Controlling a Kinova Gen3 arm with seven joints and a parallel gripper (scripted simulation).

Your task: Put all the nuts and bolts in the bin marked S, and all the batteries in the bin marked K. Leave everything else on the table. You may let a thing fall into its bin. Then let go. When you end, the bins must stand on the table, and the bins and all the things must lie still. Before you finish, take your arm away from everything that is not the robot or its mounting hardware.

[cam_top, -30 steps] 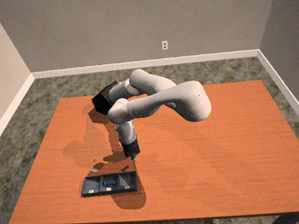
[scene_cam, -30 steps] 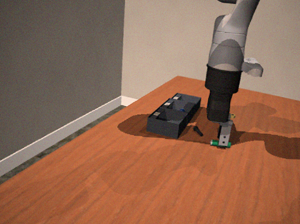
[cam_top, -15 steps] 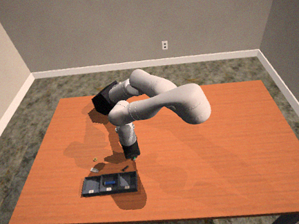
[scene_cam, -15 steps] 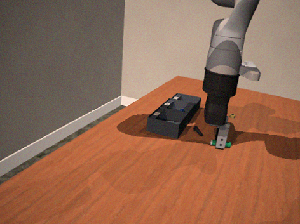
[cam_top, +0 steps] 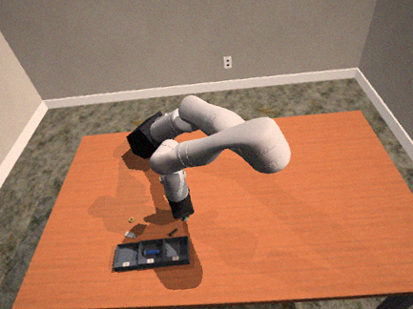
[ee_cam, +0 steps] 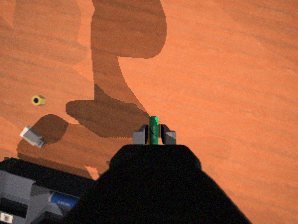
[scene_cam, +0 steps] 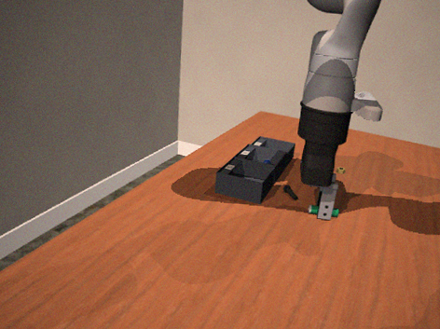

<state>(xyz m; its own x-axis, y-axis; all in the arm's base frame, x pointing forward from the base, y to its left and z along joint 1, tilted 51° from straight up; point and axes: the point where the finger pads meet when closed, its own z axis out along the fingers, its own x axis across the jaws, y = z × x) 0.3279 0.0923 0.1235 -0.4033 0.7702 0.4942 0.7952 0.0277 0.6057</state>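
Green and small, a battery (cam_top: pixel 186 218) (scene_cam: pixel 313 209) (ee_cam: pixel 154 129) lies on the table beyond the right end of the bin tray (cam_top: pixel 168 265) (scene_cam: pixel 238 190) (ee_cam: pixel 45 172), as the top view has it, between the fingertips of the gripper (cam_top: pixel 185 217) (scene_cam: pixel 324 211) (ee_cam: pixel 154 131). The fingers stand partly open, a slim gap seeming to show on each side of the battery, so it does not look clasped. The step in hand seems to be picking it up; the next move calls for closing squarely on its sides, then lifting it straight up and over the tray. A blue battery (cam_top: pixel 152 252) (scene_cam: pixel 267 162) (ee_cam: pixel 64 200) lies in the tray's middle bin (cam_top: pixel 156 245), which is probably K, though the labels are too small to read. A dark bolt (cam_top: pixel 173 232) (scene_cam: pixel 290 192) lies just beyond the tray's right-hand bin, and a brass-coloured nut (cam_top: pixel 131 220) (scene_cam: pixel 341 170) (ee_cam: pixel 38 100) farther beyond its left half; both need sorting. The wrist view shows both fingers flanking the battery but not the bolt. The exterior view shows the bolt, and the battery's ends poking out past the near finger, but not the pale piece (cam_top: pixel 130 234) (ee_cam: pixel 33 137) between nut and tray.
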